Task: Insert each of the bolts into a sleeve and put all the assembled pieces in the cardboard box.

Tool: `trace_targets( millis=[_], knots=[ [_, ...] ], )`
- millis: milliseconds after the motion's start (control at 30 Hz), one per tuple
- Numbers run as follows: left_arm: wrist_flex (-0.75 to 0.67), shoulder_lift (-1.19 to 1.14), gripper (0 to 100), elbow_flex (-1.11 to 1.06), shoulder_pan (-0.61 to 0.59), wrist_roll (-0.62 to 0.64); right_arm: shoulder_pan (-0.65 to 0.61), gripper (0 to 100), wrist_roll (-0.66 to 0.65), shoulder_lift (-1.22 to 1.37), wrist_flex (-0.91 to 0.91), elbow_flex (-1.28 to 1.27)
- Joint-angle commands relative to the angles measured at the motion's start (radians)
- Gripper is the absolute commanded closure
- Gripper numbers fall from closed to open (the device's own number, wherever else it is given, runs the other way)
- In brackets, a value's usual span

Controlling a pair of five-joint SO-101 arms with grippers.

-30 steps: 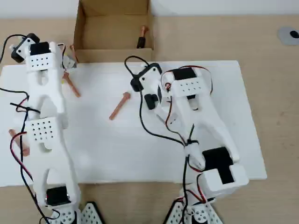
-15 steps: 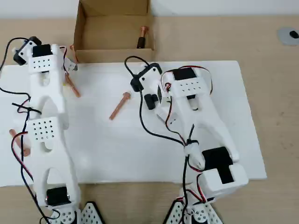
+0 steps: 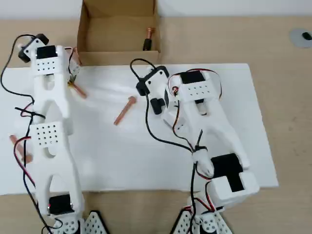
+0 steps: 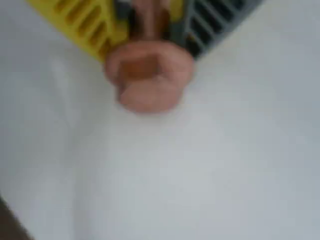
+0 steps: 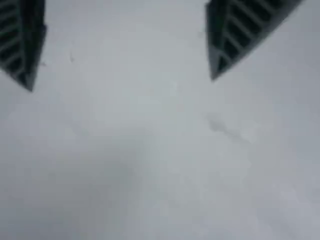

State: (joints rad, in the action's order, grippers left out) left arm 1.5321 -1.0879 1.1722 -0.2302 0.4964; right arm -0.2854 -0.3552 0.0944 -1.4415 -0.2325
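Robotics lab bench, by appearance. Two white printed arms (image 3: 204, 102) with exposed wiring (image 3: 147, 124) stand at lower frame on a wooden table (image 3: 285, 73). A white board (image 3: 239, 92) covers its centre.

Our left gripper (image 4: 150, 30) is clamped on a bolt (image 4: 149, 75), arm stretched forward. Our right gripper (image 5: 121, 80) hangs low, fingers wide apart.

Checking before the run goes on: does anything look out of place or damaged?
Nothing damaged. A stray bolt lies at the white sheet's left edge, partly under the left arm, easy to overlook; a second bolt lies mid-sheet.
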Motion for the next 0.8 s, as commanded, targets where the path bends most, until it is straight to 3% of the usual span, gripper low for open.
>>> trace_targets(
  millis=[0,167,267,500,567,767],
  knots=[
    [0.068,0.012,99,0.133,-0.002,-0.012,0.018,73.1,0.006,-0.01,-0.006,0.053],
    [0.21,0.012,99,0.382,-0.003,-0.014,0.018,73.1,0.006,-0.01,-0.006,0.053],
    [0.224,0.012,99,0.493,-0.005,-0.041,0.018,73.1,0.006,-0.01,-0.006,0.053],
    [0.222,0.116,100,0.428,-0.034,-0.126,0.018,73.1,0.006,-0.01,-0.006,0.053],
    [0.222,0.16,100,0.381,-0.049,-0.213,0.018,73.1,0.006,-0.01,-0.006,0.053],
    [0.224,0.325,100,0.095,-0.084,-0.647,0.008,73.1,0.055,-0.007,0.031,0.079]
  ],
)
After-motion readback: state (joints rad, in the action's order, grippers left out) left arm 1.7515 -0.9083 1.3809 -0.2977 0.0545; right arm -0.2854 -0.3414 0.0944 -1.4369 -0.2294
